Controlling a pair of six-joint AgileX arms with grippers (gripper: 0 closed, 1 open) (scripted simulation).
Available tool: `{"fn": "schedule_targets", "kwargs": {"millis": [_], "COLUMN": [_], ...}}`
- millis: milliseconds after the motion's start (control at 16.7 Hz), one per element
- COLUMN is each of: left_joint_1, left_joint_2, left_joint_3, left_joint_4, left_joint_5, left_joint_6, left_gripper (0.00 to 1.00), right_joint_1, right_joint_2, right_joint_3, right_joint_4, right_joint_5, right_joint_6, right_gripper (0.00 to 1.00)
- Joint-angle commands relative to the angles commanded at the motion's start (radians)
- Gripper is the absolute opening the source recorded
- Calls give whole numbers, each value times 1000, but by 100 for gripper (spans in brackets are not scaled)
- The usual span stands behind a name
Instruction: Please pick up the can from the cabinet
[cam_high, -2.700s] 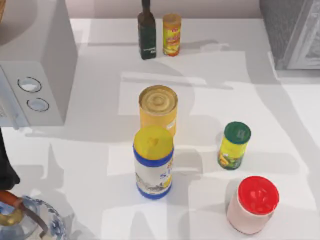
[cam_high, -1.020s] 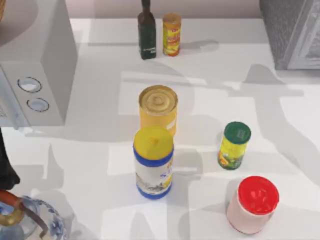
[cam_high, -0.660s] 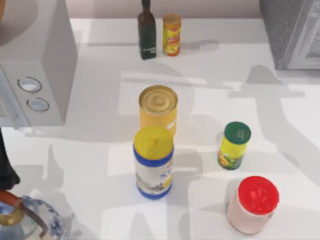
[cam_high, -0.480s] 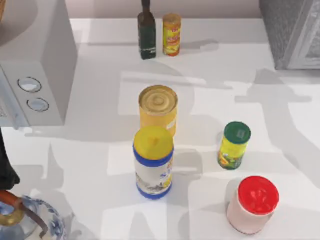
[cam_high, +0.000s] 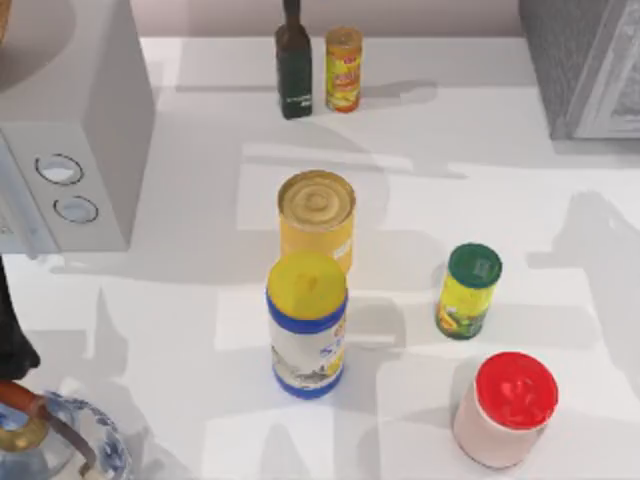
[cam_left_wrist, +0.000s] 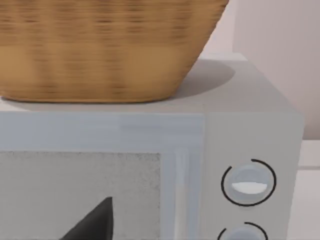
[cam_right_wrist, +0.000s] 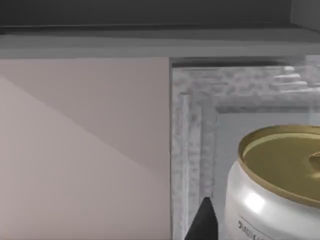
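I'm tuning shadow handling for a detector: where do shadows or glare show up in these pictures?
Top view: broad grey shadows cross the white table, darkest beside the microwave and near the right edge. Left wrist view: the basket throws a soft shadow on the microwave's top. Right wrist view: a bright glint sits on the silver can.

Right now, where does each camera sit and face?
Top: above, looking down on the white top and its containers.
Left wrist: on my left arm, facing the microwave and basket; left claw tip shows.
Right wrist: on my right arm, facing a can in front of a grey box; right claw tip shows.
Shared: microwave, in top and left wrist.
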Motion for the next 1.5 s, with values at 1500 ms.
{"fn": "schedule_targets", "kwargs": {"millis": [1500], "left_joint_1": [0], "left_joint_2": [0], "left_joint_3": [0], "left_joint_4": [0], "left_joint_5": [0], "left_joint_6": [0], "left_gripper": [100], "right_joint_1": [-447], "right_joint_2": [-528], "right_joint_3": [-1049], "right_joint_4": [472], "right_joint_5": [-491], "right_joint_6": [-5], "right_gripper": [0]}}
